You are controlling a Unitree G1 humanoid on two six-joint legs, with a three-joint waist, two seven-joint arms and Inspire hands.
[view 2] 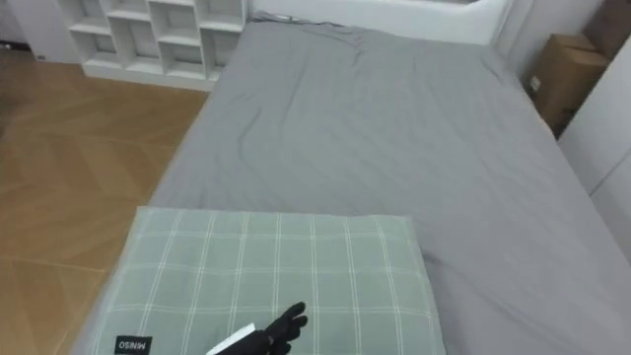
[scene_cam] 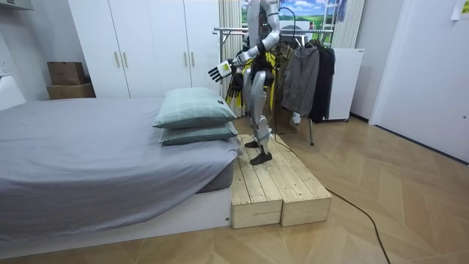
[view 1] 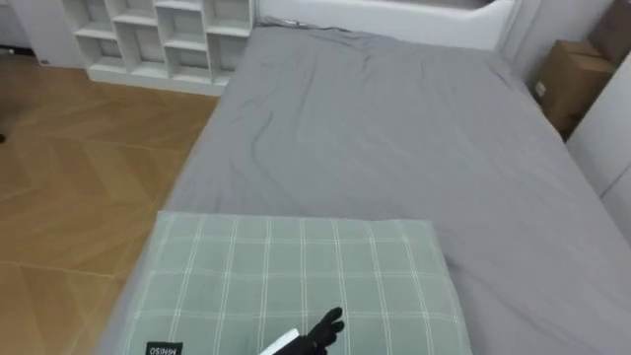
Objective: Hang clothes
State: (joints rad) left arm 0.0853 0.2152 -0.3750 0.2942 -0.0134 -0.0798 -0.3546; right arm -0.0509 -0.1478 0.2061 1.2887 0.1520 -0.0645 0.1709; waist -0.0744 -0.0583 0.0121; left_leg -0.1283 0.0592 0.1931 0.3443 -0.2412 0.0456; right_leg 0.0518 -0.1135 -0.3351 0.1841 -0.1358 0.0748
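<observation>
**Left eye view.** The left hand (view 1: 323, 331) is seen at the lower edge, entering from the lower left. It is released: the fingers are extended and nothing is grasped. It is placed over the near end of a green checked pillow (view 1: 296, 276). Beyond the pillow, a bed (view 1: 394, 138) covered with a grey sheet is laid out lengthwise. A wooden floor (view 1: 79, 187) is shown at the left, with a white shelf unit (view 1: 158, 35) at the upper left. A cardboard box (view 1: 572, 74) is located at the upper right, beside the bed.

**Room view.** The robot is positioned upright on a wooden platform (scene_cam: 278, 183) at the pillow end of the bed, facing along it. The left hand is held forward above the checked pillow, apart from it, with the fingers spread. The checked pillow is stacked on a lower pillow (scene_cam: 198, 134). The clothes are located behind the robot: a grey garment (scene_cam: 302, 73) and a dark garment (scene_cam: 322, 81) are hung side by side on a clothes rack (scene_cam: 227, 31). A white wardrobe (scene_cam: 146, 44) is set against the far wall.

**Right eye view.** The same arrangement is presented: the empty, released left hand is shown over the near end of the checked pillow.
</observation>
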